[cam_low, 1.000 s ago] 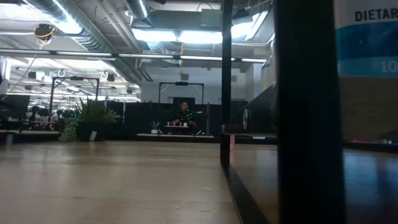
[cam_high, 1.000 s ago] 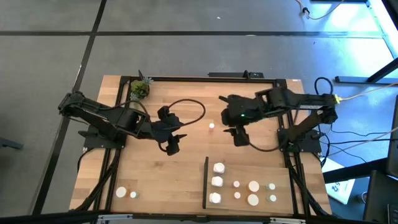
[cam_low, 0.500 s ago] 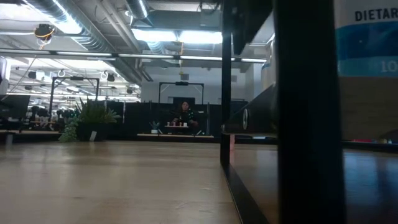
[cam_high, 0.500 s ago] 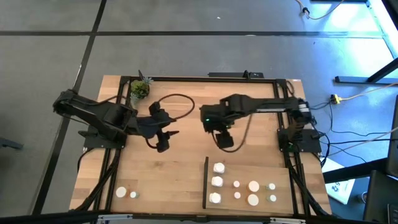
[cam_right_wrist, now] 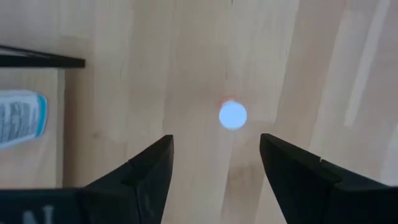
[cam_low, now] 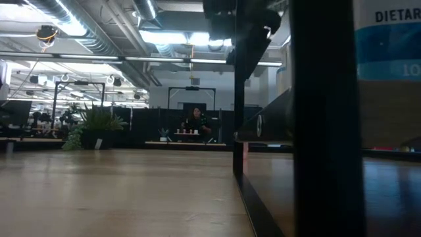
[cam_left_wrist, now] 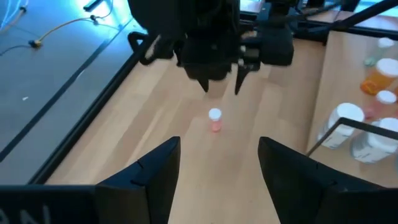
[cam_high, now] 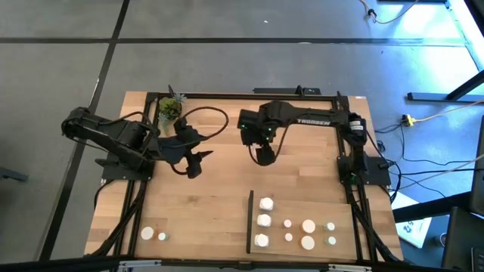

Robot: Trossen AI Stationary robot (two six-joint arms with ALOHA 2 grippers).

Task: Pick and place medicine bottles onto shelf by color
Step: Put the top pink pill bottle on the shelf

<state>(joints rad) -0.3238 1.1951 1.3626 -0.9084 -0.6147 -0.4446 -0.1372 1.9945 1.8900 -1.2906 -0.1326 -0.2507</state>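
Note:
A tiny pink bottle with a white cap [cam_left_wrist: 214, 119] stands upright on the bare tabletop mid-table, and its cap [cam_right_wrist: 232, 116] shows from above. My right gripper [cam_left_wrist: 221, 87] hangs open above it, fingers pointing down and not touching it; in the high view this gripper [cam_high: 263, 156] hides the bottle. My left gripper [cam_high: 193, 165] is open and empty, left of the bottle and facing it. The shelf [cam_high: 344, 208] lies at the near right, with a black strip [cam_high: 250, 221] on its left edge. Several white bottles [cam_high: 264, 221] stand on it.
Two small white bottles [cam_high: 154, 235] stand near the front left corner. A green potted plant [cam_high: 170, 108] sits at the far left. Black frame rails [cam_high: 257, 95] run along the table's edges. A large labelled bottle [cam_low: 388, 66] fills the right of the low view.
My right gripper has swung toward the table's left and come down, tipping to point more steeply down, until it hangs over the small pink bottle. My left gripper has drawn back a little toward the left and far edges. No bottle has moved.

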